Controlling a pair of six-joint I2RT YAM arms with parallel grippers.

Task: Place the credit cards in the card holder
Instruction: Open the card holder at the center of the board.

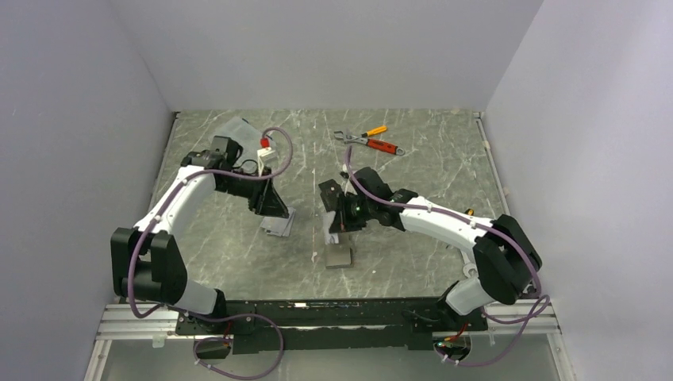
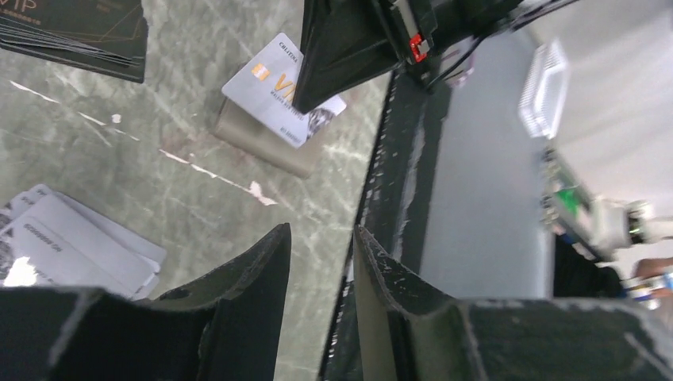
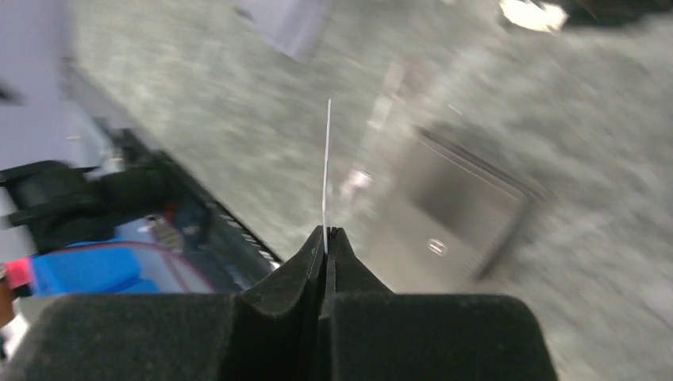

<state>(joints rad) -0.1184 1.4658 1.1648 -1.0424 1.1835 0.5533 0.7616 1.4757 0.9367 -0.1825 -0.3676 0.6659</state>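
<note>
The right gripper (image 3: 325, 234) has its fingers pressed together on one edge of a thin silvery-white plastic credit card (image 2: 266, 83) with gold lettering. The card sticks out beyond the fingertips over the small taupe-grey leather-like card holder (image 1: 339, 257); whether the two touch I cannot tell. The holder lies flat on the grey-green marbled tabletop (image 1: 238, 262), toward its near edge and about midway between its left and right edges. It looks folded shut, with what seems a snap on top, so no slot shows. The left gripper (image 2: 321, 238) hangs with its fingers apart and nothing between them, beside a loose heap of silvery-grey cards (image 2: 71, 254) left of centre, with a stack of black cards (image 2: 79, 36) close by. The chief risk, I judge, is that the card meets closed leather rather than a pocket and skids or bends. Held by one narrow edge, it could also pivot in the pinch. Nothing pins the holder, so a push may shove it toward the near edge.
</note>
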